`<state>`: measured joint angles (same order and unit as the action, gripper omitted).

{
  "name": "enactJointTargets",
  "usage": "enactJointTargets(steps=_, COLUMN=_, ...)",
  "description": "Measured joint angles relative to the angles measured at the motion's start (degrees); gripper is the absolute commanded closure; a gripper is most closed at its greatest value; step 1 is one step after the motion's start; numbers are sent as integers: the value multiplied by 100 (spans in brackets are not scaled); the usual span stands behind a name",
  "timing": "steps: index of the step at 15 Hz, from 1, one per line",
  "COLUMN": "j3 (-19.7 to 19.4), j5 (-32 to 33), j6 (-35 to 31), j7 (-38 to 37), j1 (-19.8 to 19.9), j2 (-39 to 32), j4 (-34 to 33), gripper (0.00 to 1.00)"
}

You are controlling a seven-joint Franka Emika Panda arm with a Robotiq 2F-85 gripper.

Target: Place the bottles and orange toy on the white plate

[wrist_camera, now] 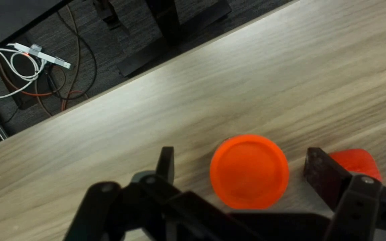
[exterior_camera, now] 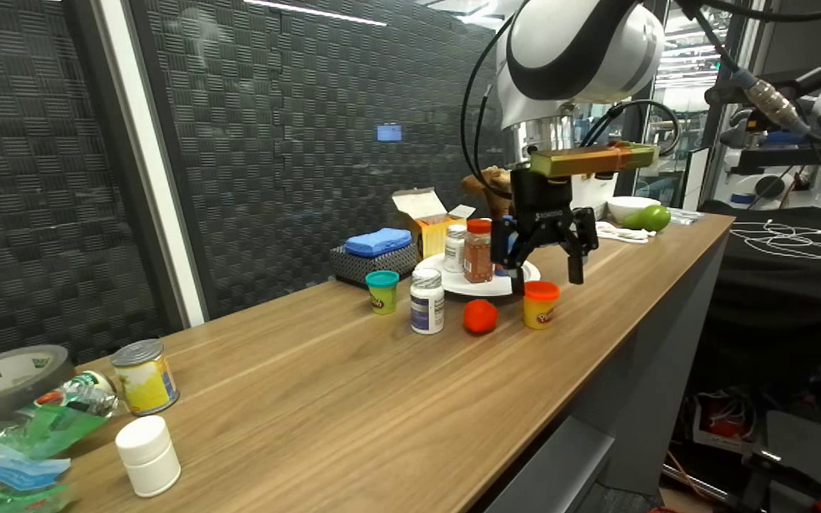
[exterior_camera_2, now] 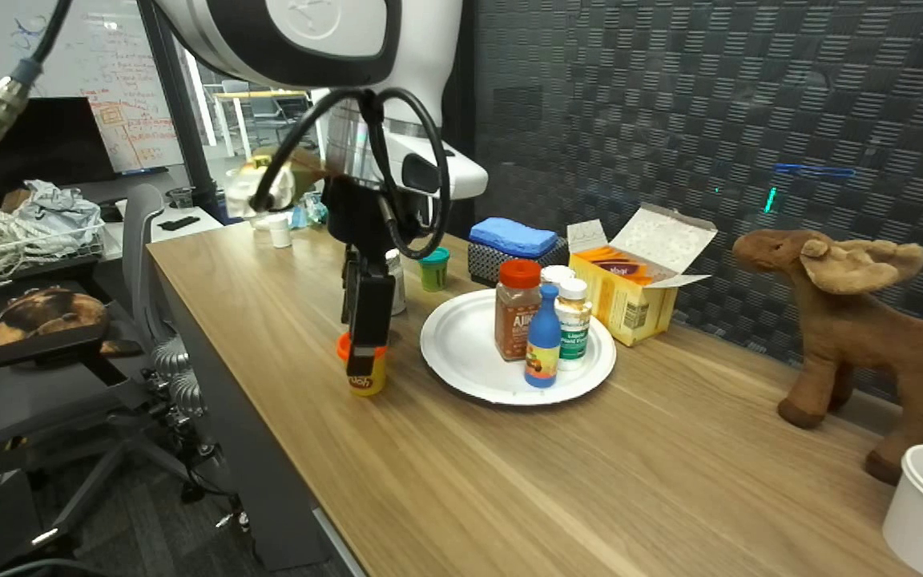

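Gripper spread wide, orange-lidded tub on the table looks lined up between its fingers. I'd sink straight down before squeezing, minding the red-orange ball just beside, then lift over to the white plate, bare side.

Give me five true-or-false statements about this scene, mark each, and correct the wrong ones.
The blue bottle and the red-capped bottle stand on the white plate. True.
The red-capped bottle lies on its side. False: it is upright.
In the wrist view, an orange lid shows between the jaws of the open gripper. True.
Only two things stand on the white plate. False: a green-labelled white bottle is there too.
The orange-red ball rests on the wooden table. True.
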<state>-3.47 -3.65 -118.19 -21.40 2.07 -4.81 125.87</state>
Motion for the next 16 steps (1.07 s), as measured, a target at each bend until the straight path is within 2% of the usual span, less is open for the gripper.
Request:
enactJointTargets(steps=7, j3=89, j5=1, j6=-79, j7=257, j1=-26, j2=-17, j4=43, gripper=0)
enactJointTargets(steps=9, j3=113, j5=1, j6=-83, j7=328, j1=-41, j2=-41, j4=43, gripper=28)
enactJointTargets(steps=11, j3=125, j5=1, j6=-83, j7=387, j1=-50, j2=-63, j4=43, gripper=44)
enactJointTargets(steps=14, j3=127, j5=4, j6=-115, j7=436, j1=-54, j2=-88, j4=43, gripper=67)
enactJointTargets(steps=15, j3=127, j5=7, j6=-132, j7=444, j1=-54, j2=-92, j4=43, gripper=72)
enactJointTargets(steps=16, j3=127, j5=11, j6=-139, j7=448, j1=-54, j2=-91, j4=41, gripper=73)
